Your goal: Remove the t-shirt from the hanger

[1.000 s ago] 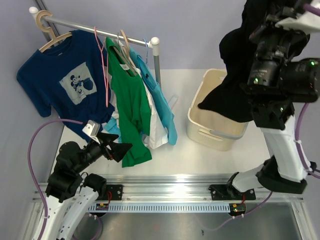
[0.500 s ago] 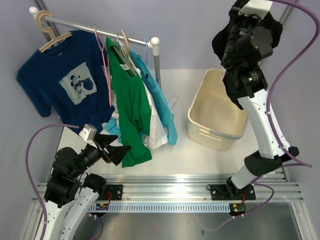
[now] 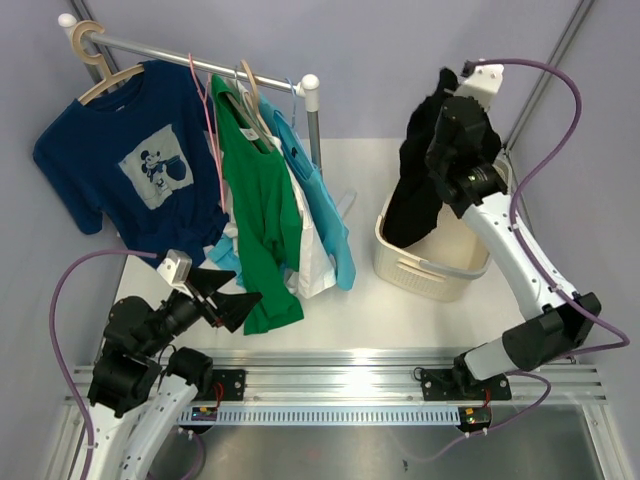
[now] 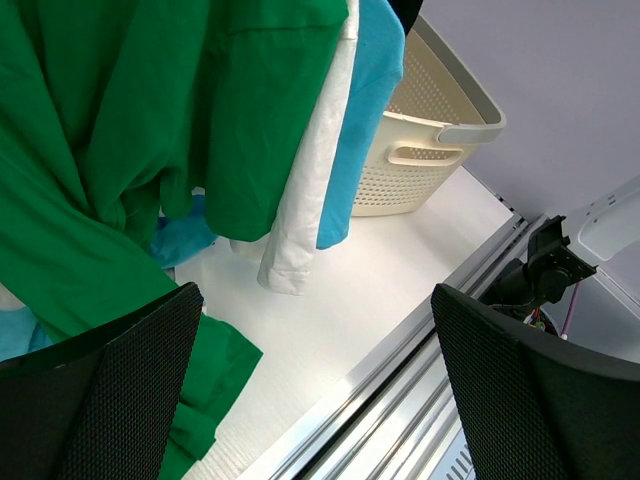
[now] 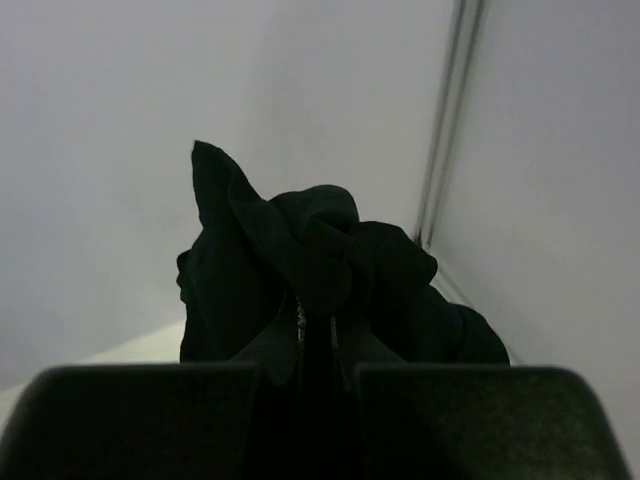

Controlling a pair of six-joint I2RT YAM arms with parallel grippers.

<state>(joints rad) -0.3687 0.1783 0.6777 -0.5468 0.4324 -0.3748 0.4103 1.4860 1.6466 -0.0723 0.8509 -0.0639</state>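
Observation:
My right gripper (image 3: 447, 110) is shut on a black t-shirt (image 3: 415, 190) and holds it over the cream basket (image 3: 432, 268); the shirt's lower end hangs into the basket. In the right wrist view the black t-shirt (image 5: 310, 280) is bunched between the closed fingers of my right gripper (image 5: 318, 340). My left gripper (image 3: 232, 293) is open and empty, low at the front left, beside the hem of a green shirt (image 3: 258, 225). In the left wrist view my left gripper (image 4: 315, 400) is wide open over the table.
A rail (image 3: 190, 55) holds a navy printed t-shirt (image 3: 140, 165) on a wooden hanger (image 3: 100, 70), an empty pink hanger (image 3: 208, 125), and green, white and light blue shirts (image 3: 325, 215). Metal tracks (image 3: 340, 385) run along the near edge.
My right arm has swung down and away from the camera, lowering the black t-shirt until its end hangs into the basket. My left arm has barely moved.

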